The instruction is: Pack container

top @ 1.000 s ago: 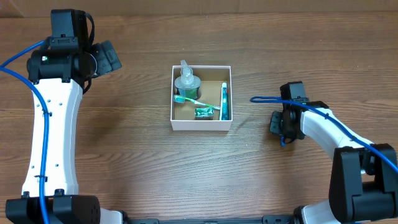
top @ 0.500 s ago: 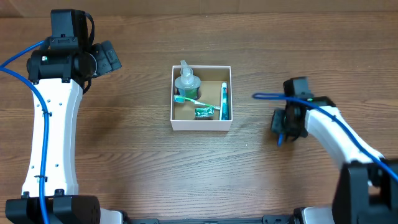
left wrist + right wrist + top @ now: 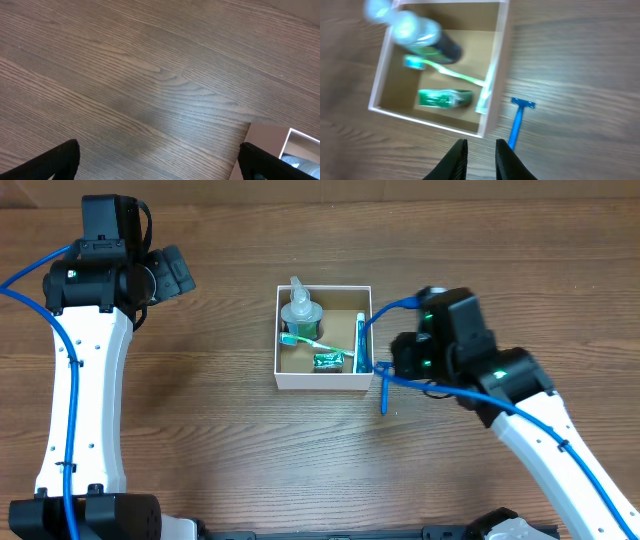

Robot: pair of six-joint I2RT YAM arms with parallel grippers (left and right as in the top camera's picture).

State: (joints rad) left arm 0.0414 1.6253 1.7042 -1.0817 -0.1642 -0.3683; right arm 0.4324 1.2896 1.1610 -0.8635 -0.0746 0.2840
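The container (image 3: 285, 377) is a square white box with a brown inside, at the table's middle, also in the right wrist view (image 3: 497, 65). In it lie a clear bottle (image 3: 300, 310), a green toothbrush (image 3: 302, 339), a green packet (image 3: 328, 361) and a teal tube (image 3: 361, 340). A blue razor (image 3: 383, 395) lies on the table against the box's right side; in the right wrist view the razor (image 3: 518, 122) is just right of my fingers. My right gripper (image 3: 480, 155) hovers by that corner, jaws slightly apart, nothing between. My left gripper (image 3: 175, 272) stands wide open, far left.
A blue cable (image 3: 390, 310) loops off the right arm near the box's right wall. The left wrist view shows bare wood under the left gripper (image 3: 160, 162) and a corner of the container (image 3: 270, 145) at lower right.
The right arm has swung left from the table's right side to the container's right wall. The blue razor now lies on the table beside the box. The left arm has not moved.
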